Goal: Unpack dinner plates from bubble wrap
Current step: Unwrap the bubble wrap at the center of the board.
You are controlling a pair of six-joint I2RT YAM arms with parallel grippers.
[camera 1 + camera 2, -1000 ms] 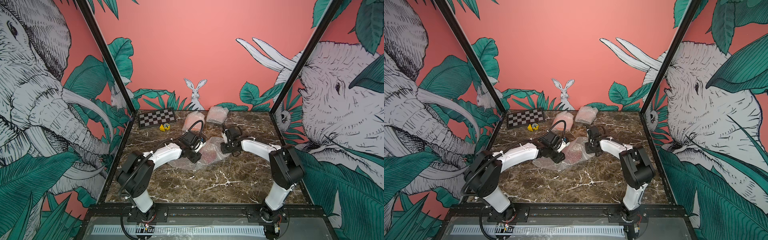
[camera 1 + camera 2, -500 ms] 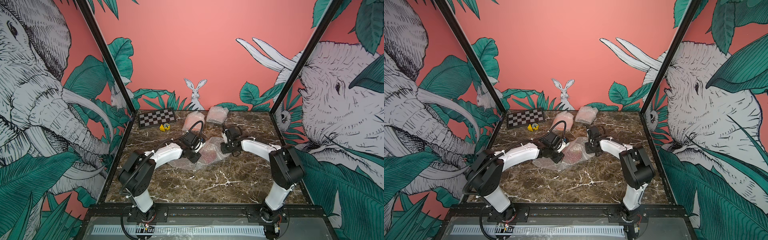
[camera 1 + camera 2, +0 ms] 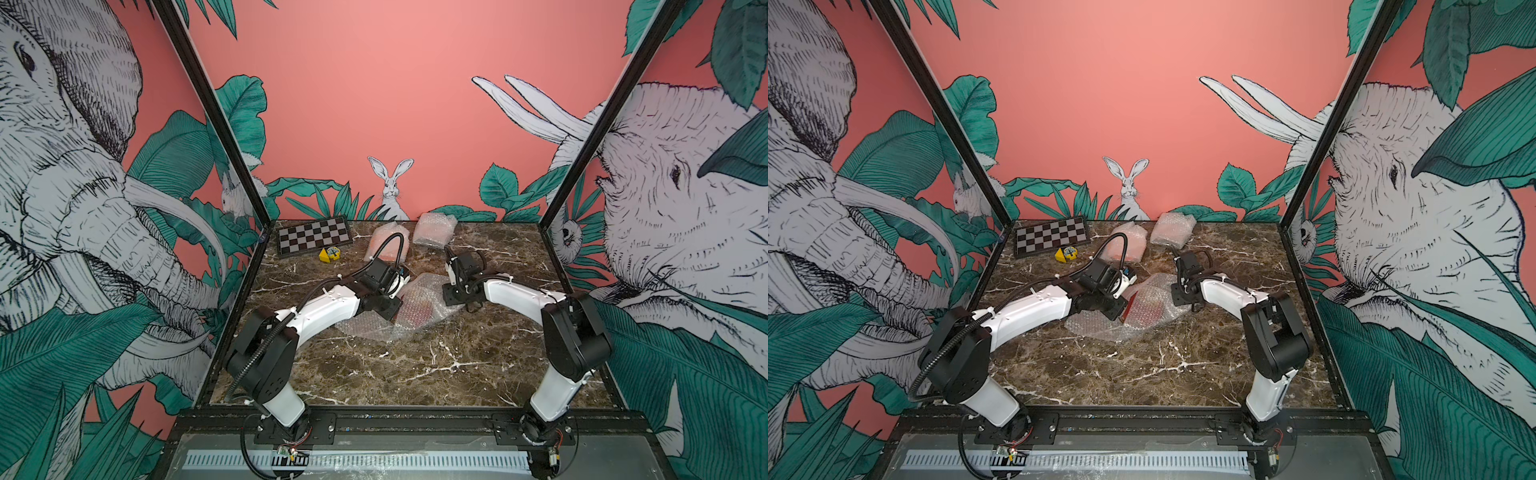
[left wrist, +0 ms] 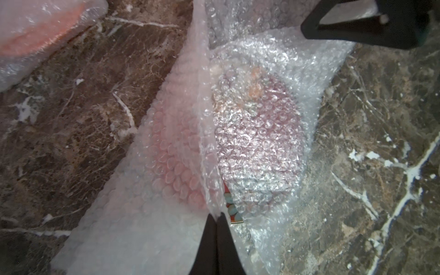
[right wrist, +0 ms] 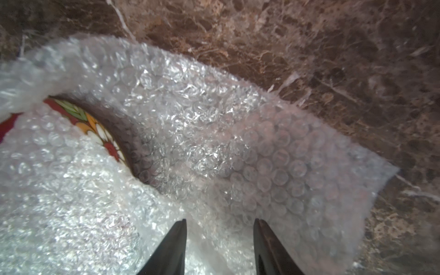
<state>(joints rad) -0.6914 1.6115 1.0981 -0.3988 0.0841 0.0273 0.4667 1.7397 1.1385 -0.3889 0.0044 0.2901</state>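
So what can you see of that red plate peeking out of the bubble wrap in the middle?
The plate is dark red, its rim painted with white, orange and green flowers. Only a curved stretch of rim shows bare; the rest is a reddish round shape under the bubble wrap. It lies near the middle of the marble table, wrap folded around it.
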